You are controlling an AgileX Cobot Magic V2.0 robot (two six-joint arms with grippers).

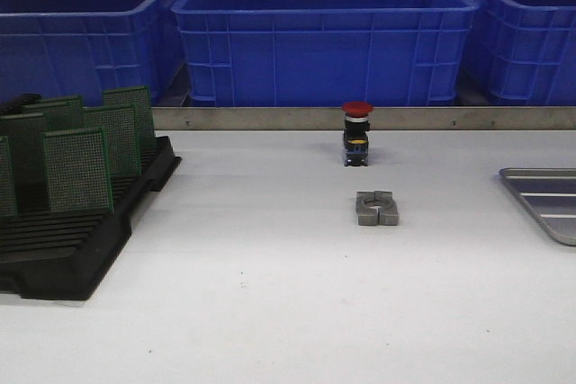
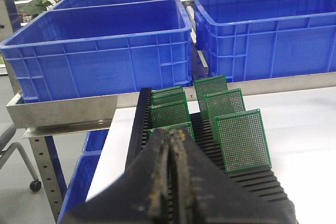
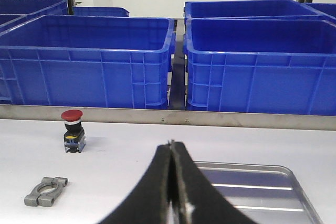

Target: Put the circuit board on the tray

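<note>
Front overview; two low, forward-facing wrist views

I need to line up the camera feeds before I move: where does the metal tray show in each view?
Front view: the tray is cut off at the right edge, on the white table.
Left wrist view: not in it; only the rack of circuit boards shows.
Right wrist view: just behind the shut right gripper, tray rim at.
Shared landmark: the red push button, in the front and right wrist views.
</note>
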